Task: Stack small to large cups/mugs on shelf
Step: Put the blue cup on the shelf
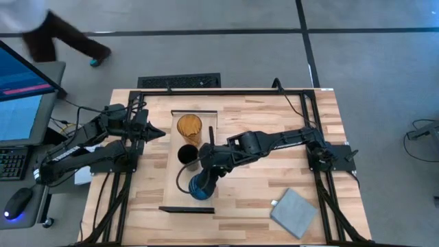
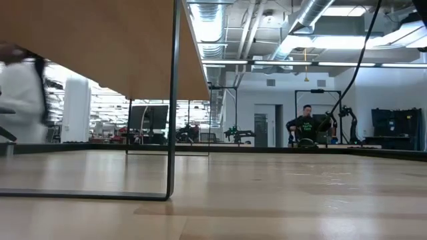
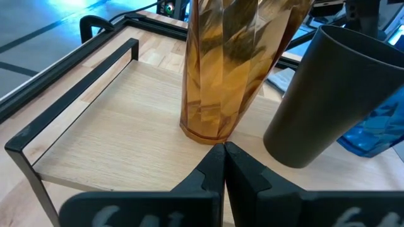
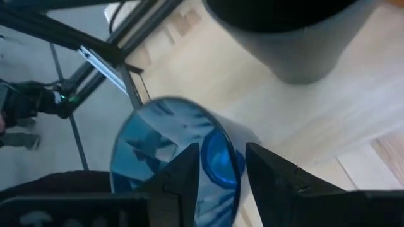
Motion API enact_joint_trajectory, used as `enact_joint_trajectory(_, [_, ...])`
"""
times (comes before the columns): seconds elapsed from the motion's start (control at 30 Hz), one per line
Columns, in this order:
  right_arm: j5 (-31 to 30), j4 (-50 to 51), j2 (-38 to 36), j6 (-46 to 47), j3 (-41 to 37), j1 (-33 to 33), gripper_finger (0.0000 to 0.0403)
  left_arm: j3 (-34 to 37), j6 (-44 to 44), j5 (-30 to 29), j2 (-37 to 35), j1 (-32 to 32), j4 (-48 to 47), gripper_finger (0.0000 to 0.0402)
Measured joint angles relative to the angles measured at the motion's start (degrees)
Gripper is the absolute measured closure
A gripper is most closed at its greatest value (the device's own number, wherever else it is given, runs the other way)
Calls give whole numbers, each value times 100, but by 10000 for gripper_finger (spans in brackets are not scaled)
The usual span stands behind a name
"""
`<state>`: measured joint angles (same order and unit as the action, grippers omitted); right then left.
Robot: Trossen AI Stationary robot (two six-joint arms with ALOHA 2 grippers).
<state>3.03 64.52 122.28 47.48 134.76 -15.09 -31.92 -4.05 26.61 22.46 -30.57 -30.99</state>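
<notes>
The shelf (image 1: 171,185) is a pale board with dark frames at its ends, left of the table's middle; the low view shows its underside (image 2: 100,47). On it stand the amber cup (image 1: 190,127) toward the far end and the black cup (image 1: 186,154) in the middle. The blue cup (image 1: 200,186) is toward the near end, at my right gripper (image 1: 206,175). My left gripper (image 1: 162,133) is shut and empty, just left of the amber cup (image 3: 227,69), its tips (image 3: 224,154) pointing toward the cup. The black cup (image 3: 322,101) and blue cup (image 3: 379,126) show beyond. My right gripper is part open around the blue cup's wall near the rim (image 4: 221,157), not yet pinching it. One finger (image 4: 183,176) seems to be inside the cup and the other (image 4: 271,176) outside. The fingers slant down from the table's right. Whether the cup's base rests on the shelf, I cannot tell.
A flat grey square pad (image 1: 295,211) lies at the table's near right. A dark frame runs around the table (image 1: 226,92). A monitor, keyboard and mouse (image 1: 17,202) stand off the table's left. A person (image 1: 48,34) walks beyond the far left corner.
</notes>
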Motion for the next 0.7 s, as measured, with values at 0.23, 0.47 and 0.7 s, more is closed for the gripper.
enact_joint_trajectory(0.23, [-10,-52,0,-138,0,101,258,0,0,1,0,1,-3,401])
enact_joint_trajectory(0.47, [-181,-93,-63,-249,12,179,257,0,0,2,0,0,-10,401])
enact_joint_trajectory(0.7, [-187,-121,-180,-293,28,174,262,0,0,2,0,2,-15,401])
